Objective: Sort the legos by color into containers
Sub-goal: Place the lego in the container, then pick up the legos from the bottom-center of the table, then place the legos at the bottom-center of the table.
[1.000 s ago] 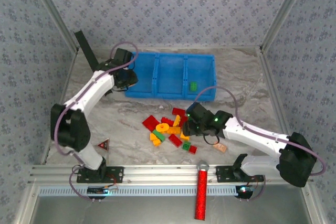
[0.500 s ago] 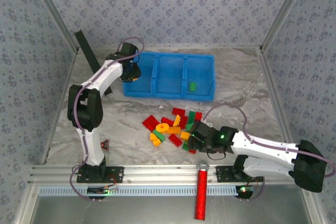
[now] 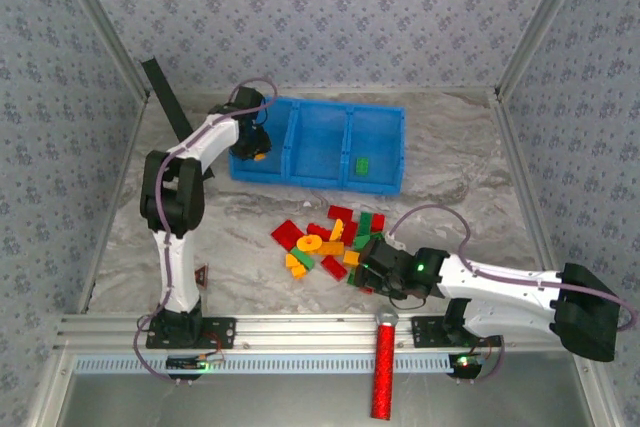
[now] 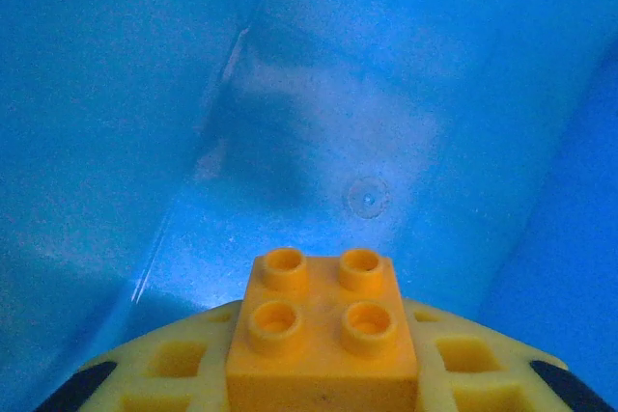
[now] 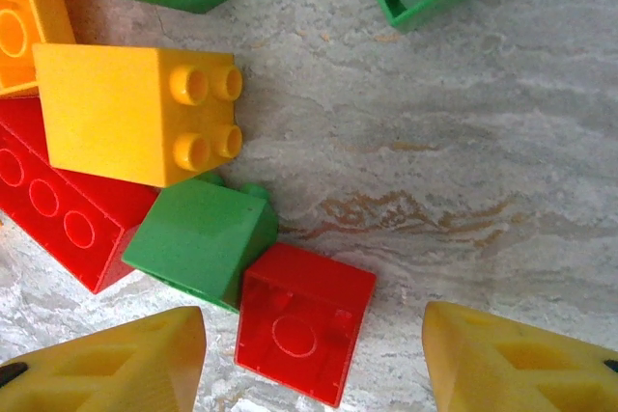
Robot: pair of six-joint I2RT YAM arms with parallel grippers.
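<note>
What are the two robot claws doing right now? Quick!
Left gripper: closed, holding an orange four-stud plastic lego brick.
Right gripper: open, empty, hovering over a red square plastic lego brick.

Blue-grey floral wallpaper walls (image 3: 330,17); grey marbled tabletop (image 3: 470,167); aluminium rail (image 3: 300,327) near edge.

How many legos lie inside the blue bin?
1: a green brick in the right compartment. The left gripper holds an orange brick over the left compartment, possibly hiding others.
</note>
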